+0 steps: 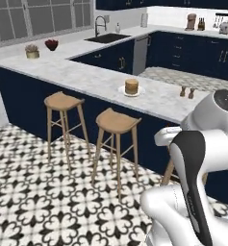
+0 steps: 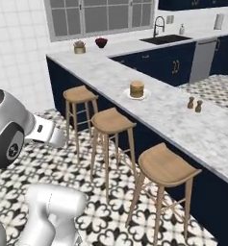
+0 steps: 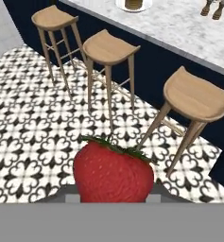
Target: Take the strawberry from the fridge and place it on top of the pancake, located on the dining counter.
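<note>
A large red strawberry (image 3: 113, 172) with green leaves sits low in the hand view, and my gripper (image 3: 112, 197) is shut on it; the fruit hides the fingertips. It hangs over the patterned floor, in front of the stools. The pancake (image 1: 131, 86) (image 2: 137, 89) (image 3: 133, 4) is a tan stack on a white plate (image 1: 123, 92), standing on the marble dining counter (image 1: 86, 77) (image 2: 173, 113) (image 3: 179, 26), well beyond the gripper. The fridge is out of view.
Three wooden bar stools (image 3: 110, 47) (image 3: 52, 18) (image 3: 198, 97) line the counter's navy base between me and the pancake. Salt and pepper shakers (image 1: 187, 92) (image 2: 195, 104) stand to the right of the plate. A potted plant (image 1: 32, 51) and a dark bowl (image 1: 51, 44) sit at the counter's far end.
</note>
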